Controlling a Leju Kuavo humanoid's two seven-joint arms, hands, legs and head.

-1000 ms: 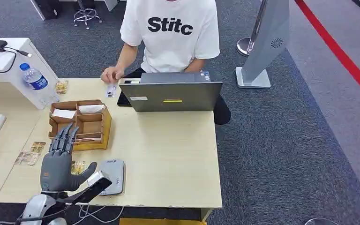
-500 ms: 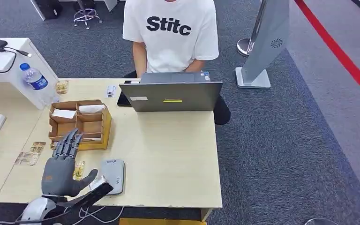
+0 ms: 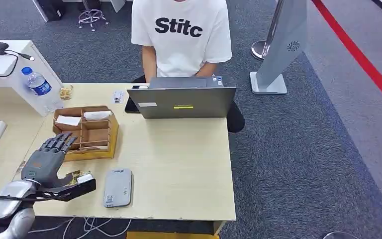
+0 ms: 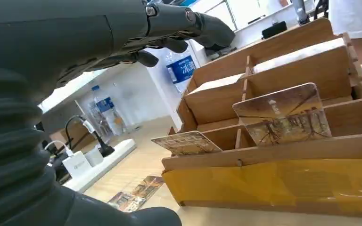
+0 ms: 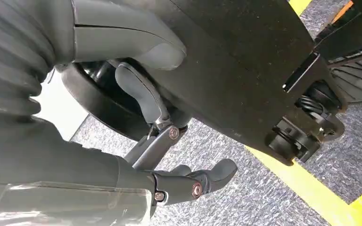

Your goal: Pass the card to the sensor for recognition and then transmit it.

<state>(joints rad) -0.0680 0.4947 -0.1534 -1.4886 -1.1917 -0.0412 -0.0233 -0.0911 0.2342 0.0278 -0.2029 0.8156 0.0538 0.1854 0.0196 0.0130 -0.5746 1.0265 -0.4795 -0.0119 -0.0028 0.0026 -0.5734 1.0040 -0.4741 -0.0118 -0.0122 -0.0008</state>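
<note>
Beige table (image 3: 179, 164), grey carpet (image 3: 303, 149)

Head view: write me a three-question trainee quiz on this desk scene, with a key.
1. True or false: the left hand holds a card.
2. The grey sensor lies: A) on the carpet; B) flat on the desk near its front edge; C) on a chair.
3. Fill in: the person sits behind the open ____.
Key: 1 false, the hand holds nothing; 2 B; 3 laptop.
</note>
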